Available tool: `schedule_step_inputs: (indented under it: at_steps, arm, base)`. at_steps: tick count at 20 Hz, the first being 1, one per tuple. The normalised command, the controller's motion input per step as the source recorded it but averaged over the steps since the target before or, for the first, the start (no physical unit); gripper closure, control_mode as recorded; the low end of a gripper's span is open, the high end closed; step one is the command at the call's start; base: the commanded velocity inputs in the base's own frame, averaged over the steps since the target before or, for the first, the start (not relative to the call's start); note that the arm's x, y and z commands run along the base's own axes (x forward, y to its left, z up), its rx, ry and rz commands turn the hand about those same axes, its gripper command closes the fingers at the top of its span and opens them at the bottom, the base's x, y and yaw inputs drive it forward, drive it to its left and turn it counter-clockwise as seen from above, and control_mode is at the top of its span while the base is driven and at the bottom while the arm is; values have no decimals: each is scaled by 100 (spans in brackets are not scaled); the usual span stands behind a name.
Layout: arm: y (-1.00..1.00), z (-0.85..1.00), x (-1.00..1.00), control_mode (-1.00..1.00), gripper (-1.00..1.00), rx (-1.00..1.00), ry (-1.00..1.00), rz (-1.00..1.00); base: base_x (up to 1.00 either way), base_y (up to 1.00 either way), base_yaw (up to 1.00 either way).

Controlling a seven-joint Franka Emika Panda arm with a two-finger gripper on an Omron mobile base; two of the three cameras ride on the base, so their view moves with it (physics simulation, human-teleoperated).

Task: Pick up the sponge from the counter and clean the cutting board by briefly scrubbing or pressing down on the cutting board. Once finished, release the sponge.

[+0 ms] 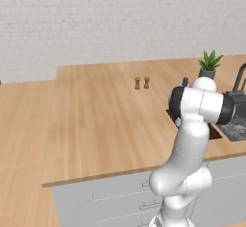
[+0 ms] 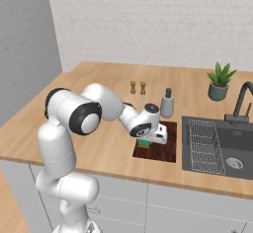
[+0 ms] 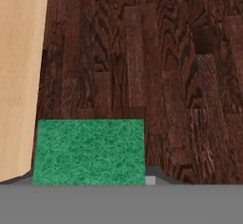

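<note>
Green sponge [image 3: 88,152] clamped in end effector [image 2: 146,141] on cutting board [image 3: 156,66].

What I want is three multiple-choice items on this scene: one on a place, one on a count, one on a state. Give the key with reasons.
1. Where is the sponge?
A. On the floor
B. Over the cutting board, under the claw
C. Inside a drawer

2. How many small shakers stand on the counter behind the board?
A. One
B. Two
C. Four

3. What state is the claw in?
A. Wide open, holding nothing
B. Shut on the sponge
C. Shut on a shaker

Key:
1 B, since the hand view shows the green block against dark reddish wood grain.
2 B, since the right base view shows a pair side by side.
3 B, since the sponge sits right under the claw in the right base view and between its tips in the hand view.
</note>
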Motion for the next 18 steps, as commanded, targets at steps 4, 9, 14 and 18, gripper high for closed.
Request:
schedule_step_inputs:
  at_steps: [4,9,14,18]
  arm:
    - [0,37,0,-100,100,0,1,-4]
    - [-2,21,12,-100,100,0,0,-4]
    - [-1,-23,19,-100,100,0,-1,0]
    - [0,-92,11,-100,100,0,0,0]
  base:
    - [0,0,0]
    - [0,0,0]
    - [0,0,0]
    - [0,0,0]
